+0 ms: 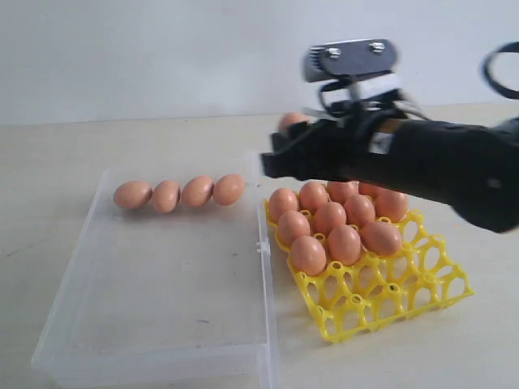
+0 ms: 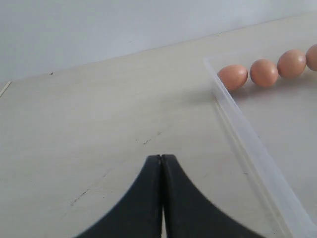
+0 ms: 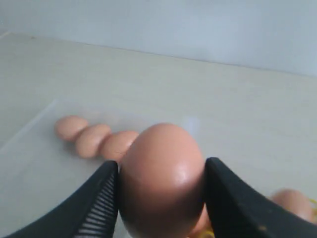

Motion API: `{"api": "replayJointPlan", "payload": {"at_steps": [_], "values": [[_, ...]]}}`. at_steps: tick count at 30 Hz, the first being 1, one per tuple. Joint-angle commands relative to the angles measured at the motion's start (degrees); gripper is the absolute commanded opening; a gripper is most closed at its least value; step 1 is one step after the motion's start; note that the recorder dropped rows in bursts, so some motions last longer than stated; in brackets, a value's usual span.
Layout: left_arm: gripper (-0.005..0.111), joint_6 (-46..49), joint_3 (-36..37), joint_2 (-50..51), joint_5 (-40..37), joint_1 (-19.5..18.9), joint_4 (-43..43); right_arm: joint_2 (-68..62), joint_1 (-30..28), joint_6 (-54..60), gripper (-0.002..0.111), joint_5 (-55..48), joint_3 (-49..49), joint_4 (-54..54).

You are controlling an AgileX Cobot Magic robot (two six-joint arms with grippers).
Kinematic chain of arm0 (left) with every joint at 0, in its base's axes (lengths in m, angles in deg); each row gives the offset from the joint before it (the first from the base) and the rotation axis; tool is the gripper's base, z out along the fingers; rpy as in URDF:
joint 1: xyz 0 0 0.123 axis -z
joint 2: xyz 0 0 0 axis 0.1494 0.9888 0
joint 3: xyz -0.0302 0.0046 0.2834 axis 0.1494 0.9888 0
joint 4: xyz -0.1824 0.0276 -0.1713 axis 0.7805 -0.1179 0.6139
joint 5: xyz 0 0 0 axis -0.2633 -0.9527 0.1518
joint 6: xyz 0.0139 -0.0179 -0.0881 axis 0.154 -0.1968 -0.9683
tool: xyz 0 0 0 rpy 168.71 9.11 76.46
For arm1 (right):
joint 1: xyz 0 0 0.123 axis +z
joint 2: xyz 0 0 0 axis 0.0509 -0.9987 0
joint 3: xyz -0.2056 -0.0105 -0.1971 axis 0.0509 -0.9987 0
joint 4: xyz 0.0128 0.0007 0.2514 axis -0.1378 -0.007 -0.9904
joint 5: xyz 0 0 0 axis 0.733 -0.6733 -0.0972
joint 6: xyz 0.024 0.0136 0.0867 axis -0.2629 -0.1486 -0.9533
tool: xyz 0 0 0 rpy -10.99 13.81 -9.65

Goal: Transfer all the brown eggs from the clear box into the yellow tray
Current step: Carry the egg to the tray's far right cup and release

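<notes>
Brown shell fills the lower centre of my right wrist view. The right gripper (image 3: 162, 171) has its fingers (image 3: 99, 198) clamped on either side of the held egg (image 3: 161, 173), and the ribbed pad on one side presses flat against the shell. In the exterior view this egg peeks out above the black arm at upper centre of the frame, lifted off the tabletop (image 1: 186, 138). In the picture it sits just above the upper-left corner of the yellow tray (image 1: 389, 296).

That tray lies right of centre, touching or nearly touching the right wall of the clear box (image 1: 73, 267). Its upper-left cups are packed with brown eggs (image 1: 328, 219) in close rows, while the cups toward lower right show bare yellow lattice.

Four more eggs lie in a line along the box's far wall, in the upper left part of the frame, each touching its neighbour.

On my left wrist view the left gripper (image 2: 161, 163) has its two black fingers pressed tip to tip with nothing between them. It hangs over bare tabletop just outside the box's side wall, with the row of eggs beyond it.
</notes>
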Motion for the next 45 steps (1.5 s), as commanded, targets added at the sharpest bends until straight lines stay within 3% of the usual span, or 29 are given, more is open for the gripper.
{"api": "replayJointPlan", "payload": {"at_steps": [1, 11, 29, 42, 45], "values": [[0.0, -0.26, -0.23, -0.35, 0.49, -0.1, 0.44, 7.2, -7.56, 1.23, 0.0, 2.53, -9.78, -0.58], [0.0, -0.26, -0.23, -0.35, 0.49, -0.1, 0.44, 1.87, -17.83, 1.23, 0.0, 8.88, -15.37, -0.1], [0.0, -0.26, -0.23, -0.35, 0.49, -0.1, 0.44, -9.99, -17.96, -0.73, 0.0, 20.47, -15.27, 0.67], [0.0, -0.26, -0.23, -0.35, 0.49, -0.1, 0.44, -12.77, -17.96, -0.73, 0.0, 20.8, -15.27, 0.3], [0.0, -0.26, -0.23, -0.35, 0.49, -0.1, 0.44, -12.74, -17.96, -0.73, 0.007, 20.8, -15.27, 0.3]]}}
